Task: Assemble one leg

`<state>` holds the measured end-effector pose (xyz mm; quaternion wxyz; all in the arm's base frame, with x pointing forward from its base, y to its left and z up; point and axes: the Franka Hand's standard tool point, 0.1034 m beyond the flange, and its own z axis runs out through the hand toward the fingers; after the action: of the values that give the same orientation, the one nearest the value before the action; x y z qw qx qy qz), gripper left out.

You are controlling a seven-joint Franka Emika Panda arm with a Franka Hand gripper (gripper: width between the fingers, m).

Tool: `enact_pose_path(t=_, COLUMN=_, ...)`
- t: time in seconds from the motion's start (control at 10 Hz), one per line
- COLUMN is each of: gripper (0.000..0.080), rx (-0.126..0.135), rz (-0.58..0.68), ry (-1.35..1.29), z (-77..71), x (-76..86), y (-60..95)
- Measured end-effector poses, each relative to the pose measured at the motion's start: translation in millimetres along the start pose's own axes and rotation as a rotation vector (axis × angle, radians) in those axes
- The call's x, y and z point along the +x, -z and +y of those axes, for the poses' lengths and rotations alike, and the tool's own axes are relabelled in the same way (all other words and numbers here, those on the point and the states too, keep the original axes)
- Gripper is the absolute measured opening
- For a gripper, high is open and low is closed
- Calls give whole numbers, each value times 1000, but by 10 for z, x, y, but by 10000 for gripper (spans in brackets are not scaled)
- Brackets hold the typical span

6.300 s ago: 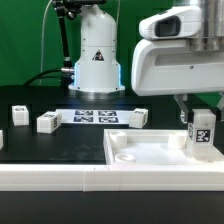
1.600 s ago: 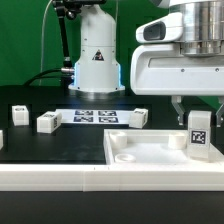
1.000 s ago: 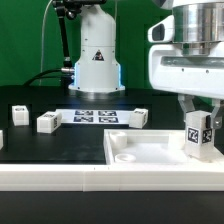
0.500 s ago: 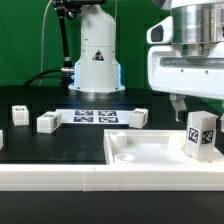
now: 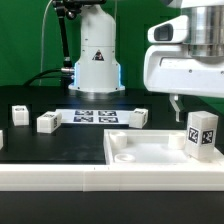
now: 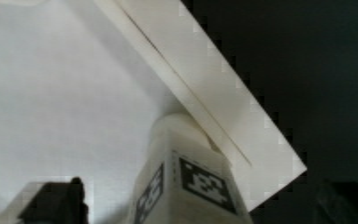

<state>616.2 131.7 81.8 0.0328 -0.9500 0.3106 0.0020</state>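
A white leg (image 5: 203, 135) with black-and-white marker tags stands upright on the large flat white panel (image 5: 140, 152), near its corner at the exterior view's right. My gripper (image 5: 200, 103) hangs just above the leg's top, open, with one finger (image 5: 177, 103) showing to the left of it. In the wrist view the leg (image 6: 197, 190) rises between my fingers (image 6: 55, 200), with a gap of white panel (image 6: 69, 90) beside it. Nothing is held.
Four more loose pieces lie on the black table: three at the exterior view's left, one (image 5: 135, 117) behind the panel. The marker board (image 5: 93, 117) lies in front of the robot base (image 5: 97, 55).
The gripper, earlier closed round the leg and turning it, has let go and come down slightly. The leg stays standing on the panel.
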Motion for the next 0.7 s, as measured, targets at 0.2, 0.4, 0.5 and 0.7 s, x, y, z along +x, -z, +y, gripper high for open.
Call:
enact_pose_path(t=0.2, gripper=649, rx=-27, rz=-16, ry=186, z=-27, x=4, y=43)
enact_pose_path(t=0.4, gripper=649, rx=-27, rz=-18, ry=363, z=-20, x=24, y=52)
enact_pose_path(t=0.5, gripper=649, rx=-27, rz=-18, ry=449, z=-6, x=40, y=52)
enact_pose_path(t=0.7, gripper=649, rx=-25, rz=-19, ry=599, z=44, x=95, y=49)
